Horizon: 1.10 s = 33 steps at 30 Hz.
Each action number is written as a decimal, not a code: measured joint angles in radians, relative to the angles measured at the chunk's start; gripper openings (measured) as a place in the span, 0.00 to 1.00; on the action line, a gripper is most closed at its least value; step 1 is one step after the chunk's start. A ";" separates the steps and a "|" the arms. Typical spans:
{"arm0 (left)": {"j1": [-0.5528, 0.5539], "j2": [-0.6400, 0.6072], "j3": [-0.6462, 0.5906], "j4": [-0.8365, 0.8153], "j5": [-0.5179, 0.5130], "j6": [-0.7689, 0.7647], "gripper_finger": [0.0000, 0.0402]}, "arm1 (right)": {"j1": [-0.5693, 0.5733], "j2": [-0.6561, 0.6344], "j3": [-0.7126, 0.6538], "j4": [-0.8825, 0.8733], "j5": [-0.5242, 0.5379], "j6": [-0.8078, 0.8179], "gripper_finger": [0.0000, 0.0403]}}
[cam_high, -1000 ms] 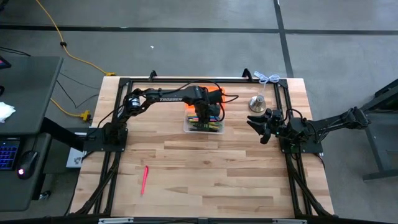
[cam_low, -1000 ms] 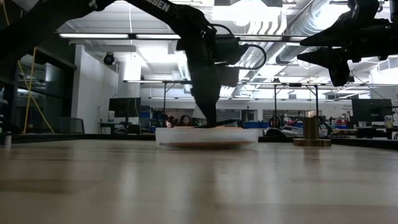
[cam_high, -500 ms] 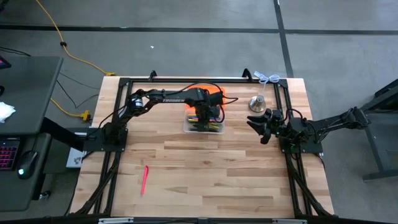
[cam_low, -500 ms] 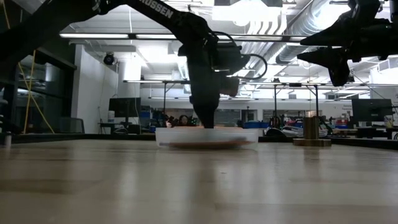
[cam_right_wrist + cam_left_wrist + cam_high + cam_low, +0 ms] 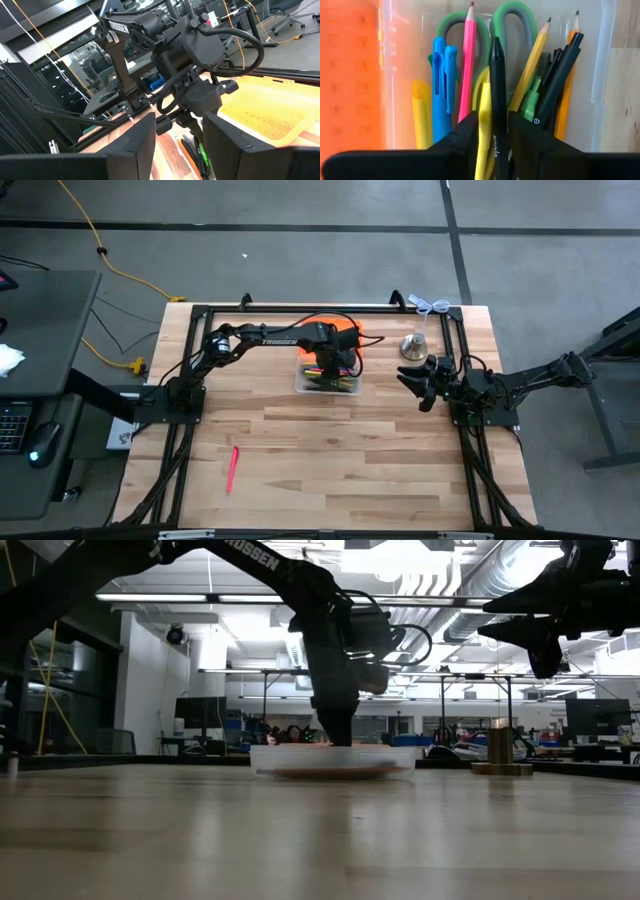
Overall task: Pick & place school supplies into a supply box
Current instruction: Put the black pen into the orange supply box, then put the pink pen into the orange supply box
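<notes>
The clear supply box (image 5: 328, 382) sits at the table's far middle and holds several school supplies: blue, pink, yellow and black pens, pencils and green-handled scissors (image 5: 516, 14). My left gripper (image 5: 492, 135) points down into the box with its fingers apart. A black pen (image 5: 497, 90) lies between them on top of the other supplies. My right gripper (image 5: 415, 385) hangs open and empty above the table's right side. One pink pen (image 5: 233, 468) lies flat on the table at the near left. My left gripper comes from above, its fingers along the black pen's two sides near its rear end (image 5: 500, 145). The pen lies close to one finger (image 5: 520, 135). A yellow marker shows in the gap on the other side. Whether either finger touches the pen, I cannot tell.
An orange rectangular piece (image 5: 347, 332) lies right behind the box on its far side. A silver metal piece with a round base stands at the far right, near my right gripper. The wooden table's middle and near half are bare except for the pink pen.
In the low view my left gripper has sunk slightly toward the box. The dark pen that stuck out level over the box's rim beside the fingers no longer shows there.
</notes>
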 joint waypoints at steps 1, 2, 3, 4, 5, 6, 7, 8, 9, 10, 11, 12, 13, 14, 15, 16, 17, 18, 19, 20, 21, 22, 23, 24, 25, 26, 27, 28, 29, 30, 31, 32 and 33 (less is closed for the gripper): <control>0.000 0.000 0.000 0.000 0.000 0.000 0.33 | 0.000 0.000 0.000 0.000 0.000 0.000 0.35; 0.000 0.000 0.000 0.000 0.000 0.000 0.35 | 0.000 0.000 0.000 0.000 0.000 0.000 0.35; 0.000 0.000 0.000 0.000 0.000 0.000 0.36 | 0.000 0.000 0.000 0.000 0.000 0.000 0.35; 0.000 0.000 0.000 0.000 0.000 0.000 0.38 | 0.000 0.000 0.000 0.000 0.000 0.000 0.35; 0.000 0.000 0.000 -0.001 0.000 0.000 0.39 | 0.000 0.000 0.000 0.000 0.000 0.000 0.35; 0.000 0.000 0.000 0.000 0.000 0.000 0.41 | 0.000 0.000 0.000 0.000 0.000 0.000 0.35; 0.000 0.000 0.000 0.000 0.000 0.000 0.42 | 0.000 0.000 0.000 0.000 0.000 0.000 0.35; 0.000 0.000 0.000 -0.001 0.000 0.000 0.43 | 0.000 0.000 0.000 0.000 0.000 0.000 0.35; 0.000 0.000 0.000 -0.001 0.000 0.000 0.44 | 0.000 0.000 0.000 0.000 0.000 0.000 0.35; 0.000 0.000 0.000 -0.002 0.000 0.000 0.45 | 0.000 0.000 0.000 0.000 0.000 0.000 0.35; 0.000 -0.001 0.000 -0.005 0.000 0.000 0.46 | 0.000 0.000 0.000 0.000 0.000 0.000 0.35; 0.000 -0.005 -0.001 -0.013 -0.001 0.000 0.47 | 0.000 0.000 0.000 0.000 0.000 0.000 0.35; 0.000 -0.008 -0.001 -0.017 -0.012 0.000 0.48 | 0.000 0.000 0.000 0.000 0.000 0.000 0.35; 0.000 -0.010 0.001 -0.017 -0.025 0.000 0.49 | 0.000 0.000 0.000 0.000 0.000 0.000 0.35; 0.000 -0.012 0.009 -0.031 -0.039 0.000 0.49 | 0.000 0.000 0.000 0.000 0.000 0.000 0.35; 0.000 -0.016 0.019 -0.054 -0.048 0.000 0.50 | 0.000 0.000 0.000 0.000 0.000 0.000 0.35; 0.000 -0.019 0.032 -0.070 -0.052 0.001 0.50 | 0.000 0.000 0.000 0.000 0.000 0.000 0.35; 0.000 -0.023 0.047 -0.068 -0.062 0.003 0.50 | 0.000 0.000 0.000 0.000 0.000 0.000 0.35; 0.000 -0.025 0.061 -0.066 -0.065 0.003 0.50 | 0.000 0.000 0.000 0.000 0.000 0.000 0.35; 0.000 -0.025 0.076 -0.077 -0.066 0.003 0.50 | 0.000 0.000 0.000 0.000 0.000 0.000 0.35; 0.000 -0.023 0.095 -0.100 -0.068 0.003 0.49 | 0.000 0.000 0.000 0.000 -0.001 0.000 0.35; 0.000 -0.022 0.119 -0.123 -0.068 0.003 0.49 | 0.000 0.000 0.000 0.000 -0.001 0.000 0.35; 0.000 -0.021 0.146 -0.143 -0.068 0.003 0.49 | 0.000 0.000 0.000 0.000 -0.001 0.000 0.35; 0.001 -0.022 0.174 -0.162 -0.069 0.003 0.49 | 0.000 0.000 0.000 0.000 -0.001 0.000 0.35; 0.001 -0.024 0.201 -0.178 -0.069 0.003 0.49 | 0.000 0.000 0.000 0.000 -0.001 0.000 0.35; 0.001 -0.024 0.228 -0.201 -0.069 0.003 0.49 | 0.000 0.000 0.000 0.000 -0.001 0.000 0.35; 0.001 -0.024 0.255 -0.228 -0.069 0.002 0.49 | 0.000 0.000 0.000 0.000 -0.001 0.000 0.35; 0.001 -0.023 0.287 -0.261 -0.073 -0.007 0.49 | 0.000 0.000 0.000 0.000 -0.001 0.000 0.35; 0.000 -0.023 0.320 -0.290 -0.081 -0.022 0.49 | 0.000 0.000 0.000 0.000 -0.001 0.000 0.35; 0.000 -0.023 0.354 -0.317 -0.094 -0.041 0.49 | 0.000 0.000 0.000 0.000 -0.001 0.000 0.35; 0.000 -0.024 0.387 -0.347 -0.105 -0.063 0.49 | 0.000 0.000 0.000 0.000 -0.001 0.000 0.35; 0.000 -0.024 0.419 -0.383 -0.119 -0.086 0.49 | 0.000 0.000 0.000 0.000 -0.001 0.000 0.35; 0.000 -0.024 0.449 -0.423 -0.130 -0.112 0.49 | 0.000 0.000 0.000 0.000 -0.001 0.000 0.35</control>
